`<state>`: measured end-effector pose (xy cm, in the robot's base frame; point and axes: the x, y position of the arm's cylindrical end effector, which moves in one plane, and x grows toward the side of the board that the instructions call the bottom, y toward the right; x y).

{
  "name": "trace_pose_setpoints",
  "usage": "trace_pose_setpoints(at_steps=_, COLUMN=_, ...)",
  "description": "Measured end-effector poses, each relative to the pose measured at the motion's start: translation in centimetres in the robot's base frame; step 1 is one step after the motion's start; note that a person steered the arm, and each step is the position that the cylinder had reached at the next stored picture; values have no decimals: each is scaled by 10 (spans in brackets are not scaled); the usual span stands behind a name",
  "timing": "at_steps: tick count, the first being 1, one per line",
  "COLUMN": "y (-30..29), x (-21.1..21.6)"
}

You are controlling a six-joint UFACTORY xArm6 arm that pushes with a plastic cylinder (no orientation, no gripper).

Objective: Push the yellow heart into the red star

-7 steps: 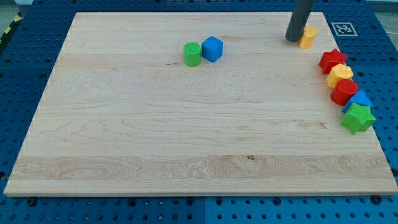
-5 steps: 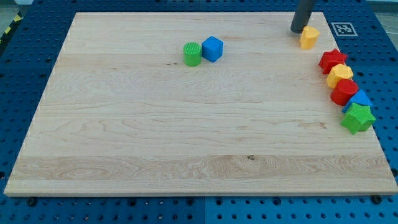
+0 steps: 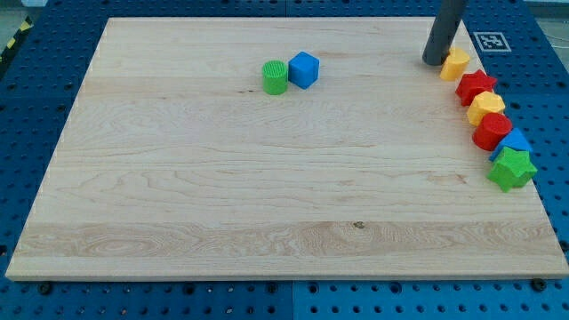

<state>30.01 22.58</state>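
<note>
The yellow heart (image 3: 455, 64) lies near the board's top right corner, close against the upper left of the red star (image 3: 476, 86). I cannot tell whether the two touch. My tip (image 3: 435, 61) stands at the heart's left side, touching it or very nearly so. The dark rod rises from the tip out of the view's top.
Below the red star, a row runs down the board's right edge (image 3: 533, 191): a yellow block (image 3: 486, 108), a red block (image 3: 491, 132), a blue block (image 3: 516, 142) and a green star (image 3: 512, 168). A green cylinder (image 3: 276, 77) and a blue cube (image 3: 303, 69) sit together at the upper middle.
My tip has moved to the right and slightly down, and the yellow heart has slid right and down with it, up to the red star. The other blocks have not moved.
</note>
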Motion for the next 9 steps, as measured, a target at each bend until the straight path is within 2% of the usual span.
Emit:
trace_pose_setpoints(at_steps=5, y=14, x=13)
trace_pose_setpoints(at_steps=7, y=-17, x=-12)
trace_pose_setpoints(at_steps=9, y=-56, x=-11)
